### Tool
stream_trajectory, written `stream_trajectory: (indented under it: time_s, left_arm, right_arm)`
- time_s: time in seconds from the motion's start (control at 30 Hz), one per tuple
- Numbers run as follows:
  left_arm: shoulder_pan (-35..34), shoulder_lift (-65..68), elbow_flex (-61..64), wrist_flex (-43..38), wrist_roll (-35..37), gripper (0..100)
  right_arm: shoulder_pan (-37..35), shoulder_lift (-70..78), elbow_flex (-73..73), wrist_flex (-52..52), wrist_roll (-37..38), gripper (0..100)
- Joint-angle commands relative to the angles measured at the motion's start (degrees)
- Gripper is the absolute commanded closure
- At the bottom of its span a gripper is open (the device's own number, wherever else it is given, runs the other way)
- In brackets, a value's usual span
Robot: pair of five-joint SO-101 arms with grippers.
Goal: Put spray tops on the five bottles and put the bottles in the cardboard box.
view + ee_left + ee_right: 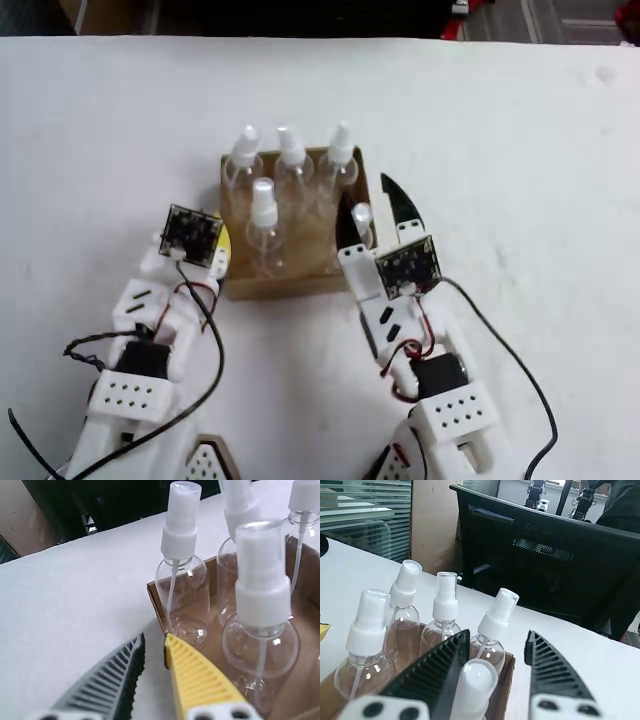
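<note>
As all five bottles carry white spray tops and stand upright inside the box (285,287), the task reads as all but finished. Three bottles (291,160) form the back row. A fourth bottle (264,215) stands ahead of them toward the left. The fifth bottle (361,218) occupies the front right corner, close against the box wall.

Right gripper (497,634): jaws wide apart, straddling the fifth bottle's spray top (475,677). One black finger lies just beside the top (contact cannot be confirmed) and the other stands well clear. It grips nothing.

Left gripper (154,638): low by the box's left front corner, outside the wall. Its grey and yellow fingers are barely parted, with the table (500,120) showing through the slit. Nothing is held.

Assessment: capping appears done on every bottle, and boxing likewise, as far as the views show. Whether each top is seated fully home cannot be judged from here. The one item outstanding, in my judgement, is for the right arm to lift clear. The risk there is a finger catching the fifth top and tipping that bottle against its neighbours.
</note>
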Motion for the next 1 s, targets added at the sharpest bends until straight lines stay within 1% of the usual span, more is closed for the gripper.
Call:
stream_trajectory:
  time_s: [0.0, 0.27, 0.53, 0.63, 0.77, 0.87, 0.9, 0.97]
  left_arm:
    - [0.4, 0.13, -0.79, -1.49, -0.62, 93]
    - [0.4, 0.13, -0.79, -1.49, -0.62, 93]
    - [0.4, 0.13, -0.79, -1.41, -0.62, 93]
    - [0.4, 0.13, -0.79, -1.41, -0.62, 93]
    - [0.4, 0.13, -0.79, -1.32, -0.62, 93]
    - [0.4, 0.13, -0.79, -1.32, -0.62, 93]
    - [0.4, 0.13, -0.79, -1.32, -0.62, 93]
    - [0.4, 0.13, -0.79, -1.32, -0.62, 93]
  right_arm:
    - [0.22, -0.84, -4.48, 3.82, -0.18, 84.6]
    - [0.22, -1.45, -11.6, 15.16, -0.26, 84.6]
    - [0.57, -1.54, -23.82, 34.59, -0.35, 85.0]
    - [0.84, -1.54, -26.46, 37.58, -0.35, 85.0]
    - [3.91, -1.54, -28.75, 39.43, -0.35, 85.1]
    - [2.95, -1.54, -30.07, 46.99, -0.35, 85.4]
    - [1.45, -1.54, -30.77, 50.33, 0.0, 86.8]
    - [-1.01, -1.54, -33.05, 56.66, 0.09, 93.5]
